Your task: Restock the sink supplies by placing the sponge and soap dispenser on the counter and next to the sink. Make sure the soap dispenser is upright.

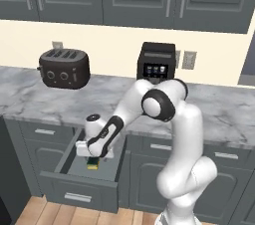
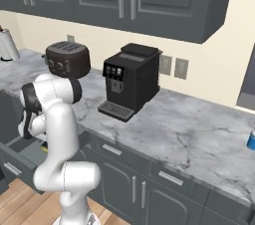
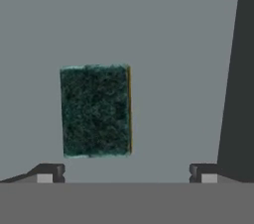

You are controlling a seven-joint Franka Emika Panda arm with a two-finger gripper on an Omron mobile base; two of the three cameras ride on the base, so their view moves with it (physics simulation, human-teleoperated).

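Note:
The sponge (image 3: 95, 111) lies flat on the grey floor of an open drawer (image 1: 74, 176), dark green face up, with a thin yellow edge showing on one side. My gripper (image 3: 126, 176) hangs open just above it, fingertips (image 3: 49, 173) spread wider than the sponge and not touching it. From the left base view the gripper (image 1: 93, 160) reaches down into the drawer over the sponge (image 1: 92, 166). A small blue bottle with a white top, the soap dispenser (image 2: 251, 140), stands on the marble counter (image 2: 189, 129), cut off by the frame's right edge. The sink is out of view.
A dark toaster (image 1: 64, 68) and a black coffee machine (image 1: 157, 61) stand on the counter behind the arm. The drawer's dark side wall (image 3: 238, 69) rises close beside one fingertip. Closed cabinets hang above the counter. A paper towel roll (image 2: 6, 45) stands far left.

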